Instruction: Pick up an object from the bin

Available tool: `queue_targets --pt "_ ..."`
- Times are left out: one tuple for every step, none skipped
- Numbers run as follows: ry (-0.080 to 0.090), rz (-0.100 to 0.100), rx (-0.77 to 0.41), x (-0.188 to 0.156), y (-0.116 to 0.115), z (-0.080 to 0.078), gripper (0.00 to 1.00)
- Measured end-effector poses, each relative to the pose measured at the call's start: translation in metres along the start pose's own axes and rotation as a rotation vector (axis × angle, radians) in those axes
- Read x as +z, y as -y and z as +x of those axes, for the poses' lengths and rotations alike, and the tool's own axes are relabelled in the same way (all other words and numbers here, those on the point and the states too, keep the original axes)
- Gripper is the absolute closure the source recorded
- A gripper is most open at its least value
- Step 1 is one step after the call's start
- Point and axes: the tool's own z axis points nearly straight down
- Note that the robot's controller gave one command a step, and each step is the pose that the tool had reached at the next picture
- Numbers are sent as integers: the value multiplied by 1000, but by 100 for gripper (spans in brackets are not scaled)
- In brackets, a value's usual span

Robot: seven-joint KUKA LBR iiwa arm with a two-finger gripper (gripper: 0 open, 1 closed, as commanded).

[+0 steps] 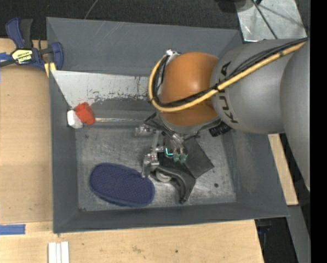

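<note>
My gripper (164, 156) hangs low in the middle of the bin, beneath the arm's orange dome. It is right over a dark grey, flat, angular thing (199, 162) whose black curved part (181, 186) reaches toward the bin's front wall. A blue oval mesh pad (121, 184) lies just left of the gripper on the bin floor, close to it. At the back left lies a clear tube (116, 115) with a red cap (85, 113) and a white end, apart from the gripper.
The arm comes in from the right and covers the bin's back right part. Bare floor lies between the tube and the blue pad, on the left side of the bin.
</note>
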Motion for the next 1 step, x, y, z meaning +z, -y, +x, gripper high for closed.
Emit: queue_targets --pt "3 3 -19 13 85 23 0"
